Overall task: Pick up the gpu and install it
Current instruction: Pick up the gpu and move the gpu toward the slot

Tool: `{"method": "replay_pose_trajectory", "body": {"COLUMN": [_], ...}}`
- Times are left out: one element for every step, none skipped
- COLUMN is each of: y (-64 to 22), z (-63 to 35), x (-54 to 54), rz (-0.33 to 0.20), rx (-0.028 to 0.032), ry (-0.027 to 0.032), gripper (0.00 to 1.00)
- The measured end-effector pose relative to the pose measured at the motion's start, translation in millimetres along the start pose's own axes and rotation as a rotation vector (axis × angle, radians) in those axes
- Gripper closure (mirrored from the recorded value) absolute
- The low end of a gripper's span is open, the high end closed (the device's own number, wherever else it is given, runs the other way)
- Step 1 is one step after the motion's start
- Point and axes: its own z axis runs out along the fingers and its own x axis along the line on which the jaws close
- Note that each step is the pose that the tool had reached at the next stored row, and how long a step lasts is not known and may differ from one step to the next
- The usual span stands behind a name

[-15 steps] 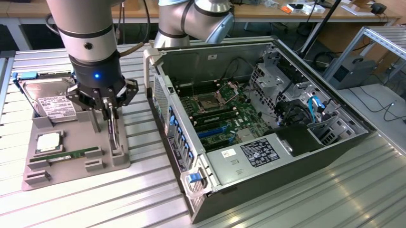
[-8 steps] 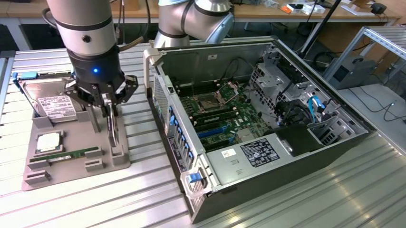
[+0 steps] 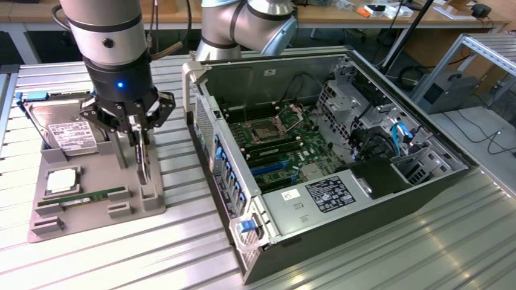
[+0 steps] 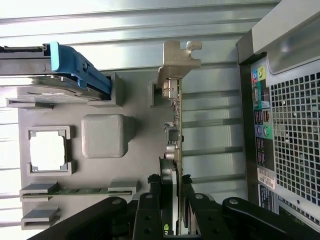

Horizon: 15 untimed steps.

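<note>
The gpu (image 3: pixel 142 160) is a thin dark card standing on edge over the grey parts tray (image 3: pixel 96 208), at the side nearest the computer. My gripper (image 3: pixel 139 134) comes down on it from above with its fingers shut on the card's upper edge. In the wrist view the gpu (image 4: pixel 175 125) runs away from my gripper (image 4: pixel 171 195) as a narrow edge. Its silver bracket (image 4: pixel 177 60) is at the far end, by a tray holder post. I cannot tell whether the card rests in its slots or hangs just above them.
The tray (image 4: pixel 140 165) also holds a hard drive (image 3: pixel 69 130) with a blue connector, a processor (image 3: pixel 63 180) and a green memory stick (image 3: pixel 84 197). To the exterior view's right the open computer case (image 3: pixel 322 151) lies with its motherboard (image 3: pixel 282 145) exposed. A ribbed metal table lies underneath.
</note>
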Motion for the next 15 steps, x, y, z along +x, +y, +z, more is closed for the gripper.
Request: {"method": "replay_pose_trajectory", "body": {"y": [0.0, 0.1, 0.1, 0.2, 0.2, 0.3, 0.4, 0.4, 0.4, 0.5, 0.5, 0.6, 0.6, 0.7, 0.7], "z": [-1.4, -2.5, -3.3, -4.7, -6.1, -8.5, -9.8, -11.0, -12.0, -12.8, -13.8, -14.8, -15.8, -17.4, -18.1], "x": [0.0, -0.1, -0.1, -0.1, -0.2, -0.2, -0.2, -0.3, -0.3, -0.3, -0.3, -0.4, -0.4, -0.4, -0.4], "rz": [0.000, 0.000, 0.000, 0.000, 0.000, 0.000, 0.000, 0.000, 0.000, 0.000, 0.000, 0.000, 0.000, 0.000, 0.000], "rx": [0.0000, 0.0000, 0.0001, 0.0001, 0.0001, 0.0001, 0.0001, 0.0000, 0.0000, 0.0000, 0.0001, 0.0000, 0.0000, 0.0001, 0.0000], "ry": [0.0000, 0.0000, 0.0001, 0.0001, 0.0001, 0.0001, 0.0000, 0.0000, 0.0000, 0.0000, 0.0000, 0.0000, 0.0000, 0.0000, 0.0000], "gripper": [0.73, 0.73, 0.73, 0.73, 0.73, 0.73, 0.73, 0.73, 0.73, 0.73, 0.73, 0.73, 0.73, 0.73, 0.73]}}
